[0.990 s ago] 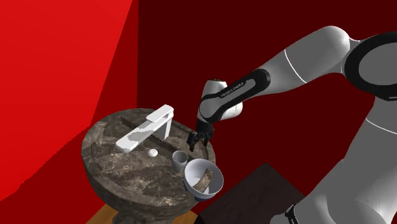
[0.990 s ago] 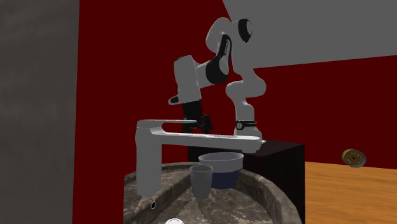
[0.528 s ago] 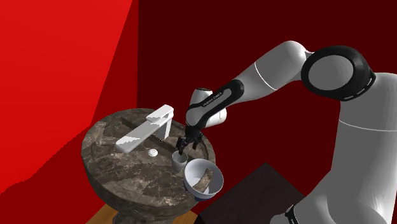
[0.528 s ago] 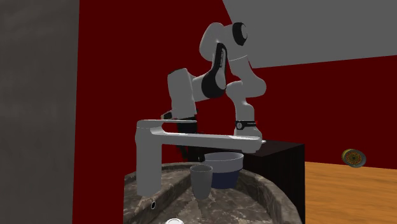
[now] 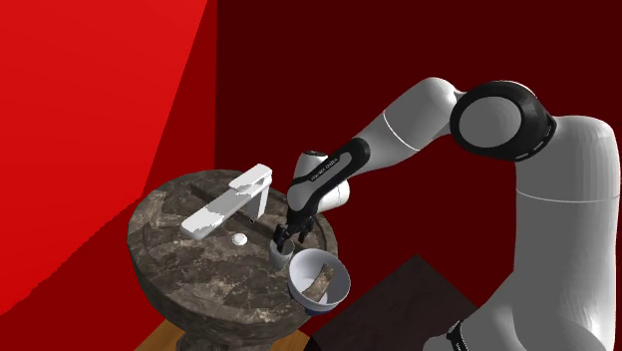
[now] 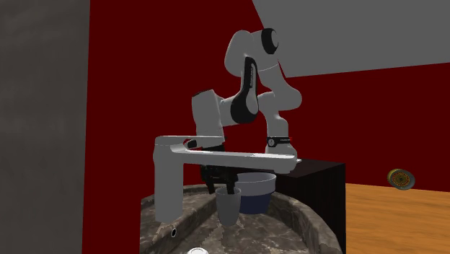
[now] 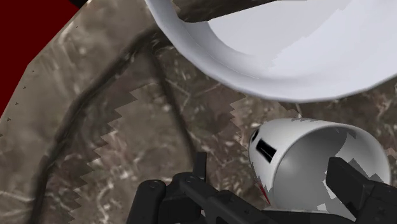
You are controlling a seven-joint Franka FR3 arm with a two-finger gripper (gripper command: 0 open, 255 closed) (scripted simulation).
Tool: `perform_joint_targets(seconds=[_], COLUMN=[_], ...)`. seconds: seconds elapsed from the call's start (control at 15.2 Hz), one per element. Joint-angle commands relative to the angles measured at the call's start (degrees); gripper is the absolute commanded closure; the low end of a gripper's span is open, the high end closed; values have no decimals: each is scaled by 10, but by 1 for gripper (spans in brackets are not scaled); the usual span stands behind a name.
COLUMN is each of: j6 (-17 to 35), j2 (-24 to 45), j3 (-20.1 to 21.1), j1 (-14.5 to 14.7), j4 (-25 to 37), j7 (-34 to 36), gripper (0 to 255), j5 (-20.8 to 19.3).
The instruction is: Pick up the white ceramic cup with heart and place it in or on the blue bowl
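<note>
A white-grey cup [image 6: 229,207] stands upright in the stone basin [image 5: 179,264], close beside the bowl [image 5: 319,277], which is white inside and dark blue outside [image 6: 254,195]. My black gripper [image 5: 284,237] has come down onto the cup's mouth and hides only the upper part of the cup [image 5: 280,253] in the shoulder view. In the wrist view the gripper [image 7: 273,191] is open. One finger [image 7: 353,181] sits over the cup's [image 7: 299,159] hollow, the other stays outside its wall with a gap. The bowl [image 7: 286,57] lies just beyond the cup.
A long white faucet [image 5: 229,199] reaches over the basin, its spout [image 6: 231,159] passing in front of my gripper in the second exterior view. A white drain plug [image 5: 239,239] lies in the basin. The dark stand [image 5: 399,309] sits beside the pedestal. Red walls stand behind.
The arm has swung down and toward the cup. The gripper dropped from above the basin's rim to the cup's mouth. Cup and bowl have not moved.
</note>
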Motion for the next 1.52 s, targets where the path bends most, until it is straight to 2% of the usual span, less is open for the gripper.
perform_joint_targets(seconds=[0.0, 0.33, 0.4, 0.99, 1.45], j6=[2, 2, 2, 2, -36], j2=[2, 2, 2, 2, -50], j3=[0, 0, 0, 0, -1], j1=[0, 0, 0, 0, 0], j4=[0, 0, 0, 0, -14], j7=[-1, -1, -1, -1, 6], gripper=[0, 0, 255, 255, 255], j5=[0, 0, 0, 0, -2])
